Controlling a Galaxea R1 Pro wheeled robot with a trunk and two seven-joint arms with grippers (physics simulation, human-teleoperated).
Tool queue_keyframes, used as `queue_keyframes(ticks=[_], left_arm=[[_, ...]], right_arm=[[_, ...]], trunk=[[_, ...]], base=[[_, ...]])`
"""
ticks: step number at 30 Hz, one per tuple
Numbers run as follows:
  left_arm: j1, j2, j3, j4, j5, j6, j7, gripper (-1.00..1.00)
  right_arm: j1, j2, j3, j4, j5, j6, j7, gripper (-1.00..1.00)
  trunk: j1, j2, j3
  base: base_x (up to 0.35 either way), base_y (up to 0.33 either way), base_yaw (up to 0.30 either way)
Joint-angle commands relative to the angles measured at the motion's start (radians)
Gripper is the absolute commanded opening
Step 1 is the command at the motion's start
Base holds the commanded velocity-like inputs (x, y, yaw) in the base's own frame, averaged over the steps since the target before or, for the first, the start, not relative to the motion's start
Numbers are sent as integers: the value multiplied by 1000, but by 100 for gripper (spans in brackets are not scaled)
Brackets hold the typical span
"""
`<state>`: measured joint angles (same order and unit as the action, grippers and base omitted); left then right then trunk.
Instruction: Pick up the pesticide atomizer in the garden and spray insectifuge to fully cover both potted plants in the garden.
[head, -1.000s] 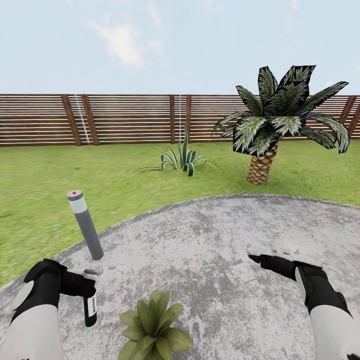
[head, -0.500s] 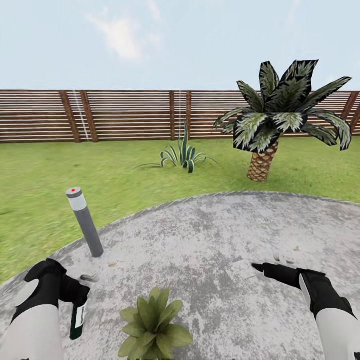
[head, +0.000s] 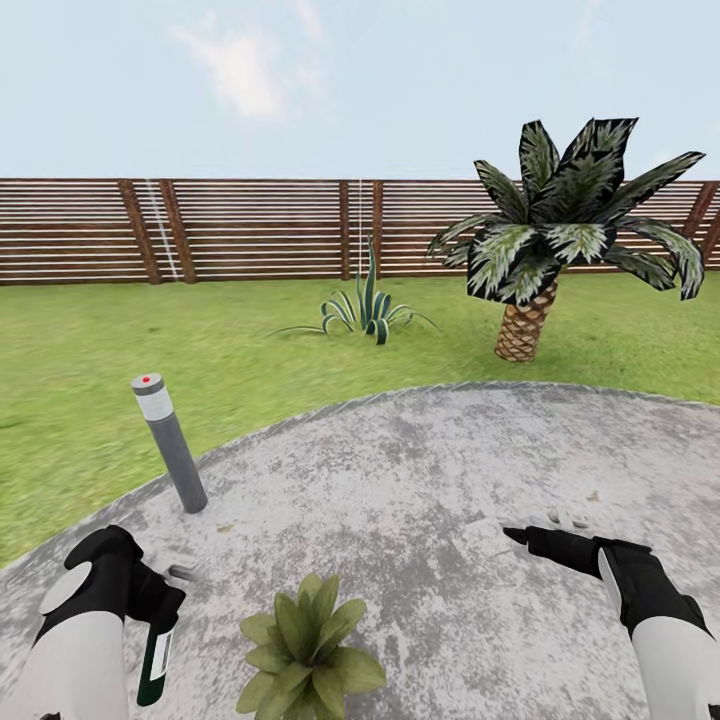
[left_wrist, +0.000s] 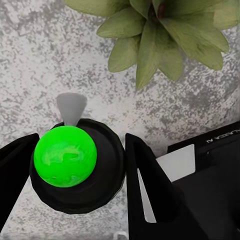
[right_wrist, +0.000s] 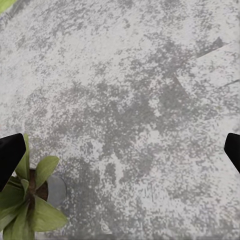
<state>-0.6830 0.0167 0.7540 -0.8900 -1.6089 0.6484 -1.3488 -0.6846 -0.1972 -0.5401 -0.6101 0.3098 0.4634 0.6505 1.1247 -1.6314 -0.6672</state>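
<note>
We see the lawn (head: 90, 360) running back to the fence (head: 250, 232), with the patio (head: 430, 480) in front. A palm (head: 540, 250) stands on the grass at the right, and a spiky plant (head: 365, 315) lies near the fence. A lamp (head: 170, 445) stands upright at the patio's left edge. One potted plant (head: 305, 650) sits on the patio between the arms, near the view's lower edge. In the left wrist view we see its leaves (left_wrist: 160, 35) just beyond the bottle top.

The left gripper (head: 150, 605) is clamped on the atomizer (head: 155, 665), which hangs tilted at lower left, just beside the plant. In the left wrist view the fingers (left_wrist: 145, 175) press both sides of the bottle (left_wrist: 75, 172).

The right gripper (head: 520, 537) hovers over bare paving at the right. In its wrist view the fingertips (right_wrist: 11, 155) sit at opposite edges, spread wide, holding nothing.
</note>
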Motion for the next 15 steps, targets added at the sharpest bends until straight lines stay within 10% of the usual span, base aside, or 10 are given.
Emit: queue_keyframes(ticks=[1,15], left_arm=[[-1,-1,2,0,-5,10,-7,-100],[-1,0,3,-1,-5,11,-7,-100]], right_arm=[[-1,1,-6,-1,10,3,8,100],[-1,1,-6,1,11,3,6,100]], trunk=[[0,-1,-2],[0,-1,-24]], base=[[0,0,0],[0,0,0]])
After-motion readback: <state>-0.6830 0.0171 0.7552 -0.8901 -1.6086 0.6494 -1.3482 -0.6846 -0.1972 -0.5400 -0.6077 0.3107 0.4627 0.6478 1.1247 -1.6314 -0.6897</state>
